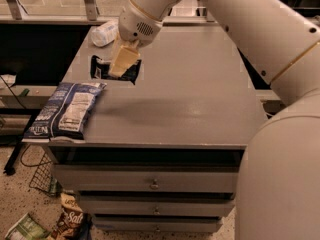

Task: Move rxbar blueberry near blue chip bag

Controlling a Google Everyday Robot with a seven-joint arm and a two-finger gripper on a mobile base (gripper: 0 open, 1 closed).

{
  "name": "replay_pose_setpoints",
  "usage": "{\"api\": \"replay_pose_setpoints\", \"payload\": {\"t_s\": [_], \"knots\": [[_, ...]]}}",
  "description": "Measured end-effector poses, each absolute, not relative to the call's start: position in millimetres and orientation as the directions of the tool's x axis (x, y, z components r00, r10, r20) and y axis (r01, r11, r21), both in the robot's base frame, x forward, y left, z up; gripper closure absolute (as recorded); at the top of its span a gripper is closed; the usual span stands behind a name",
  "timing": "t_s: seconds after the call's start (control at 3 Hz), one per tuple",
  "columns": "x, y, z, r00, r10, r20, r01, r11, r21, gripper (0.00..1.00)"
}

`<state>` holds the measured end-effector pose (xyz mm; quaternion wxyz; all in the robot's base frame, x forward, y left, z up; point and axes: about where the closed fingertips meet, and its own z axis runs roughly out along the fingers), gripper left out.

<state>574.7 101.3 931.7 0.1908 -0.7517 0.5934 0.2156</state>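
**Camera view: gripper [121,66] releasing rxbar blueberry [101,68]**

Fingers opening on the bar at the left rear of the grey cabinet top [200,99]. Near but apart from the blue chip bag [65,109], lying flat at the front-left corner, overhanging the edge. Just in front of a clear plastic bottle [104,34].

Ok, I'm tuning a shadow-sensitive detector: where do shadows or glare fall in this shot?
Camera view: dim, warm light, with no harsh glare on the table. Camera view: a soft, broad shadow of the arm lies mid-table, right of the blue chip bag. Camera view: the hand, at the table's back left, releases the rxbar blueberry and covers its middle.
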Motion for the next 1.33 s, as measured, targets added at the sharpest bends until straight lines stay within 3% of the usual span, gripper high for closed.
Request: {"api": "replay_pose_setpoints", "payload": {"t_s": [1.0, 1.33], "knots": [[578.3, 109.8, 928.9, 0.205, -0.803, -0.559, -0.975, -0.22, -0.04, 0.13], [579.3, 112.5, 927.9, 0.205, -0.801, -0.562, -0.975, -0.22, -0.043, 0.0]]}}
